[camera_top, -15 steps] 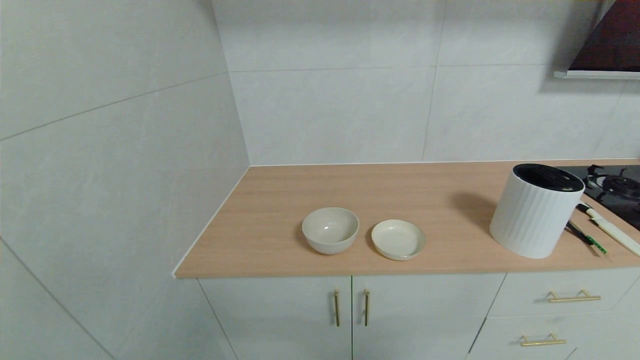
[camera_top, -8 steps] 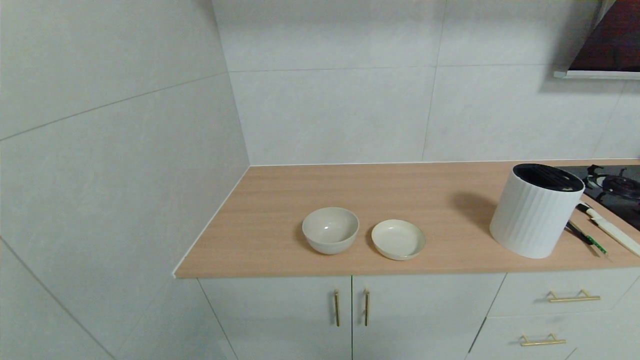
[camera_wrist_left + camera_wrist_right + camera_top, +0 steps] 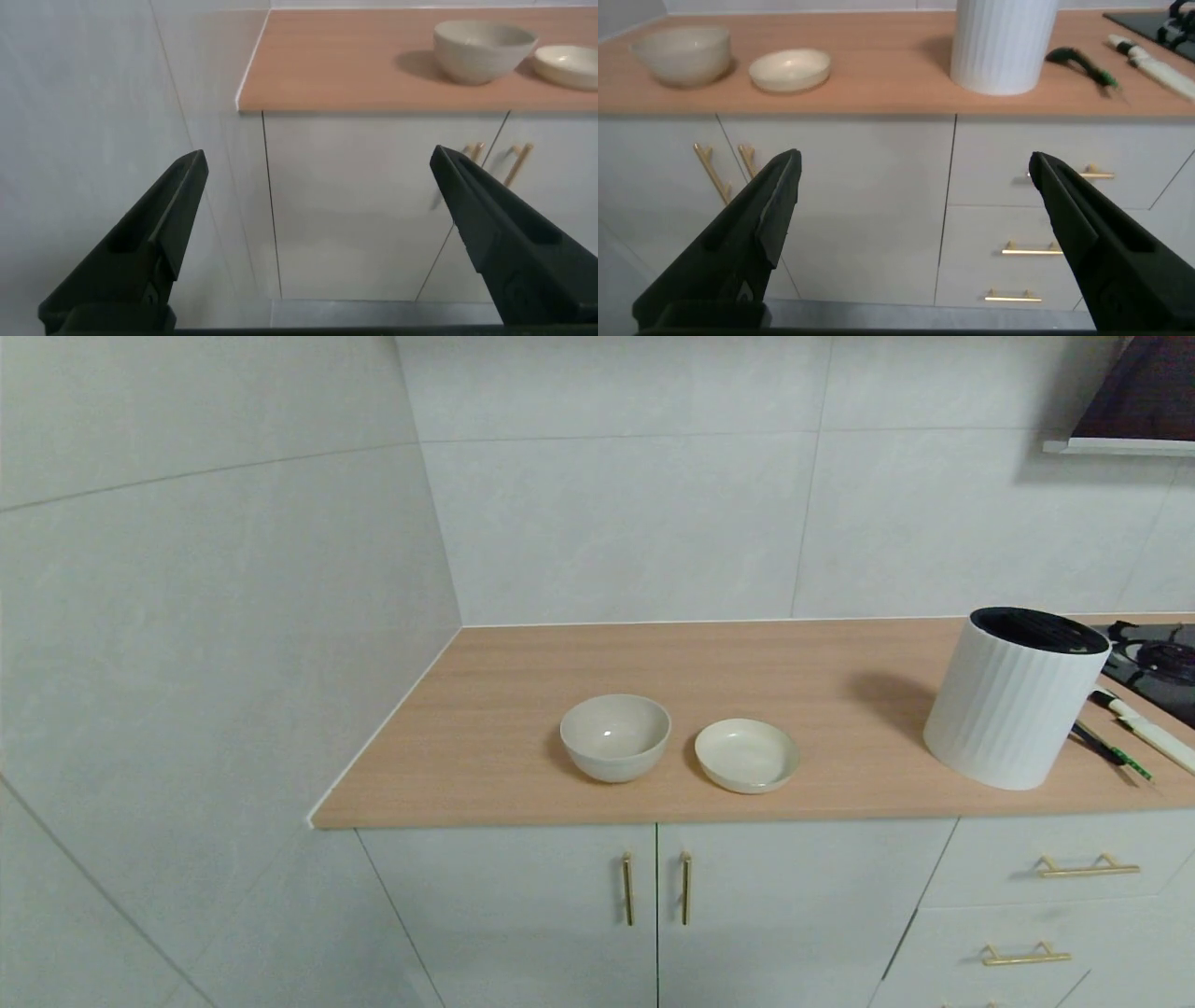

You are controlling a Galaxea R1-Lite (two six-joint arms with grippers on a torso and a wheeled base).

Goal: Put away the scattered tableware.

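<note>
Bowl (image 3: pixel 614 736): on your counter (image 3: pixel 504 709), near its front edge.
Dish (image 3: pixel 746 755): just right of the bowl, not touching.
Holder (image 3: pixel 1016 709): farther right, utensils (image 3: pixel 1111 751) lying beside it.
Left gripper (image 3: pixel 318 163): spread wide, empty.
Right gripper (image 3: pixel 913 161): likewise spread wide, empty.

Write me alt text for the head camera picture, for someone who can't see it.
A cream bowl and a shallow cream dish sit side by side, not touching, near the front of a wooden countertop. To their right stands a white ribbed holder, with two utensils lying on the counter beyond it.
</note>
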